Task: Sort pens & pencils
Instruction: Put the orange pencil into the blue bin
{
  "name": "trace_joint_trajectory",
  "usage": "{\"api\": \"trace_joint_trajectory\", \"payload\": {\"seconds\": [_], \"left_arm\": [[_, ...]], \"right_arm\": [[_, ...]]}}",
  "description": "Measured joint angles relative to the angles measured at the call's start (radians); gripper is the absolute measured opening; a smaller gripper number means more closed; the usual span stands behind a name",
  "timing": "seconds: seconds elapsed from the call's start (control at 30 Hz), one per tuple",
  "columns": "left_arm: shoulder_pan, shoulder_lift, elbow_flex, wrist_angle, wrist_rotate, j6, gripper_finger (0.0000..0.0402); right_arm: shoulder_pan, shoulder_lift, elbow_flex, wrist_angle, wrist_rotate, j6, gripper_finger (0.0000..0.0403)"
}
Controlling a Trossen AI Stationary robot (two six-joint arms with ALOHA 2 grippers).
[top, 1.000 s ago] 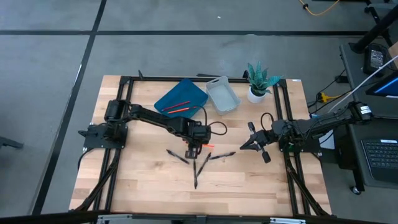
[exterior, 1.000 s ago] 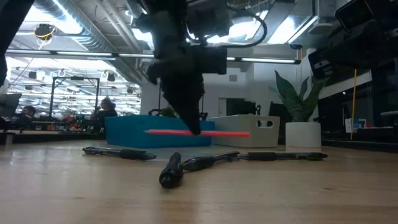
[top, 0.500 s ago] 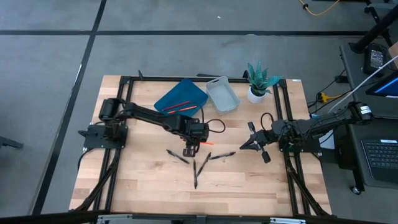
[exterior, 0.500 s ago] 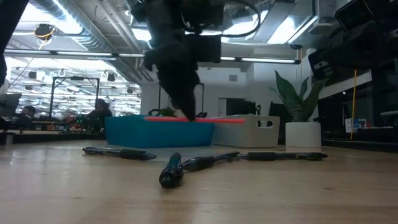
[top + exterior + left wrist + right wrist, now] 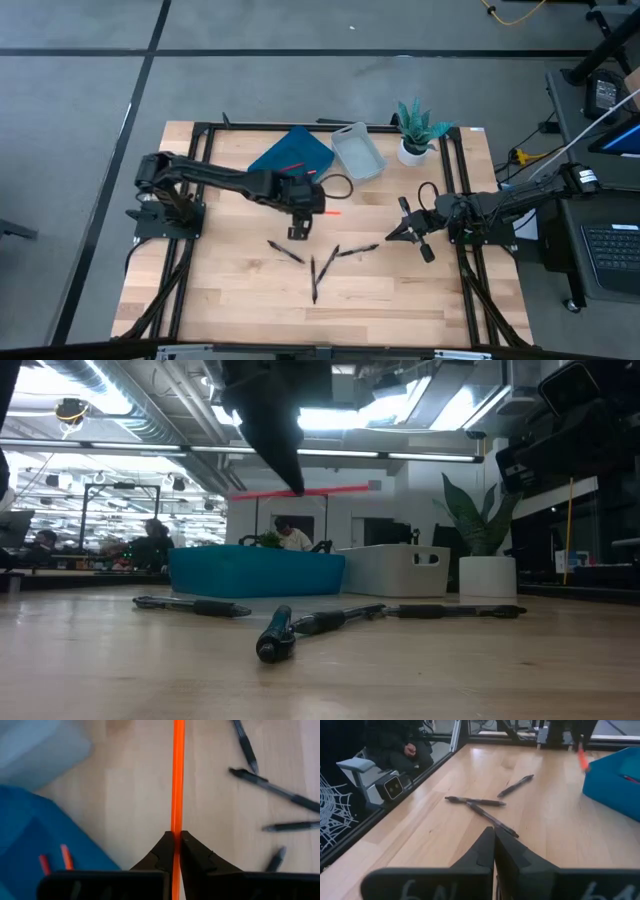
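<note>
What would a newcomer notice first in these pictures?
The left gripper, raised above the table's middle, is shut on an orange pencil, close to the blue tray. Four black pens lie scattered on the wood just in front, while the right gripper waits shut.

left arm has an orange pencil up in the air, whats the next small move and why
Probably carry it toward the blue tray and open over it. The left end effector is shut on the orange pencil, lifted clear of the table, and two pencils already lie in that tray. The black pens are on the wood. The right end effector waits shut at the table's right side.
</note>
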Motion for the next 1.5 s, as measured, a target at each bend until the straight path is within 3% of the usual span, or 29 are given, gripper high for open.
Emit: {"api": "trace_joint_trajectory", "payload": {"seconds": [0.53, 0.73, 0.87, 1.17, 1.5], "left_arm": [[0.156, -0.096, -0.064, -0.051, -0.007, 0.026, 0.0012], [0.248, -0.095, -0.12, -0.028, 0.104, 0.06, 0.0011], [0.29, -0.095, -0.123, -0.026, 0.112, 0.074, 0.0011], [0.338, -0.14, -0.124, -0.018, 0.139, 0.101, 0.0011], [0.378, -0.233, -0.149, 0.062, 0.147, 0.137, 0.0011]], "right_arm": [[0.004, -0.002, 0.0, -0.006, 0.0, -0.019, 0.0012], [0.004, -0.002, 0.0, -0.015, 0.0, -0.022, 0.0012], [0.003, -0.002, 0.0, -0.015, 0.0, -0.051, 0.0012], [-0.003, -0.001, 0.0, -0.036, 0.073, -0.1, 0.0012], [-0.003, -0.002, 0.0, -0.045, 0.079, -0.12, 0.0012]]}}
